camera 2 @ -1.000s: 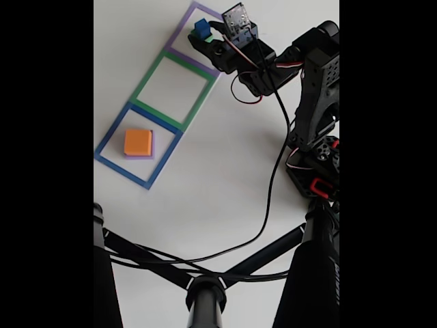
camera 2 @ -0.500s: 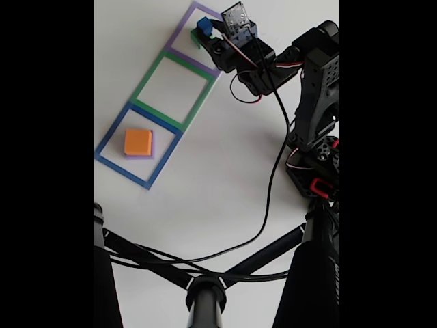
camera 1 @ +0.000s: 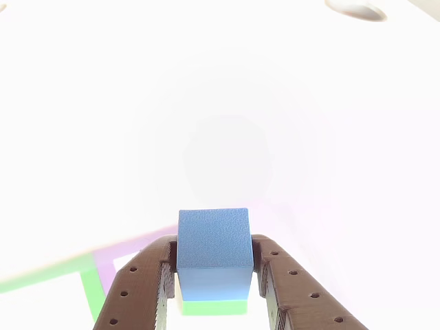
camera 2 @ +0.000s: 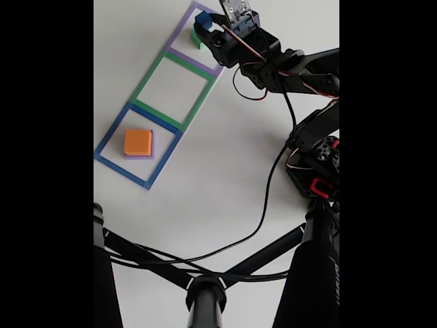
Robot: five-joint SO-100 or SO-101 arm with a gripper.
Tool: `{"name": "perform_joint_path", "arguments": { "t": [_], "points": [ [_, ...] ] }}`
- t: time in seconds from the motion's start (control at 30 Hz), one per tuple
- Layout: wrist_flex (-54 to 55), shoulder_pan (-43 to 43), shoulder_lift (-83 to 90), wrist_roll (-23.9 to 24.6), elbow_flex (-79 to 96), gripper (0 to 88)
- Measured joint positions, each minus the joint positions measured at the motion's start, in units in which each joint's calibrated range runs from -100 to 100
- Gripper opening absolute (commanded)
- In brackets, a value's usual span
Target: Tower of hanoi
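My gripper (camera 1: 214, 256) is shut on a blue cube (camera 1: 213, 240), with one brown finger on each side of it. A green cube (camera 1: 213, 307) lies right beneath the blue one. In the fixed view the gripper (camera 2: 205, 24) holds the blue cube (camera 2: 202, 18) over the purple square outline (camera 2: 179, 32) at the top, and the green cube (camera 2: 195, 38) sits inside that outline just below it. An orange cube (camera 2: 138, 141) rests on a purple cube (camera 2: 152, 146) inside the blue square outline (camera 2: 109, 146).
A green square outline (camera 2: 145, 83) lies between the other two with nothing in it. The arm's base (camera 2: 315, 171) stands at the right, with a black cable (camera 2: 268, 205) trailing across the white table. Black tripod legs (camera 2: 205, 287) cross the bottom of the fixed view.
The gripper has moved slightly toward the top of the fixed view, while the arm's elbow has shifted down and to the right. The blue cube has risen with the gripper, away from the green cube.
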State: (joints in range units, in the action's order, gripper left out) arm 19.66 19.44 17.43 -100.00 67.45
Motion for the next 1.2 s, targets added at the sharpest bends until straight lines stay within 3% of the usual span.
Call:
{"name": "perform_joint_path", "arguments": {
  "t": [0.27, 0.47, 0.6, 0.9, 1.2],
  "points": [
    [-43.1, 0.08, 25.24, 0.0, -10.01, 3.8],
    [-76.89, -0.74, 31.49, 0.0, -31.51, 3.8],
    [-93.74, -3.52, 33.09, 0.0, -45.95, 3.9],
    [-103.37, -7.78, 35.96, 0.0, -56.05, 3.9],
    [-99.76, -18.75, 33.43, 0.0, -48.91, 4.1]
  ]
}}
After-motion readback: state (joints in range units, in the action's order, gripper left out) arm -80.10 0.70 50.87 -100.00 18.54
